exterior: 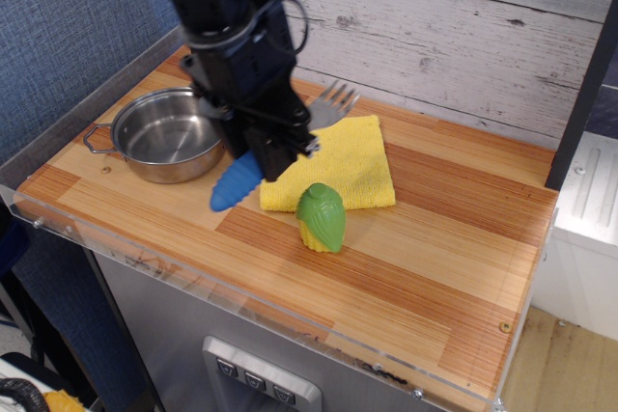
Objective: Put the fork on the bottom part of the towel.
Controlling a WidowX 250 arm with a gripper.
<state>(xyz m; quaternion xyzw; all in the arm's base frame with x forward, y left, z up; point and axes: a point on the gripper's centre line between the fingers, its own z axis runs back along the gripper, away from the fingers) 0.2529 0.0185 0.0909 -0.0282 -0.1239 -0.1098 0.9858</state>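
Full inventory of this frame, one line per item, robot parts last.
Fork with silver metal head and ribbed blue handle: 1, silver and blue, held tilted in the gripper, head up over the towel's far left, handle down past its left edge.
Folded knitted towel: 1, bright yellow, middle of the table.
Steel pot with two loop handles: 1, silver, left of the towel, nothing visible inside.
Plastic corn-like toy: 1, green husk over yellow, upright at the towel's near edge.
Wooden table top: 1, striped orange-brown, clear guard along its front edge.
Plank wall: 1, whitewashed grey, behind the table.
Gripper: 1, black, over the towel's left edge, closed on the fork.
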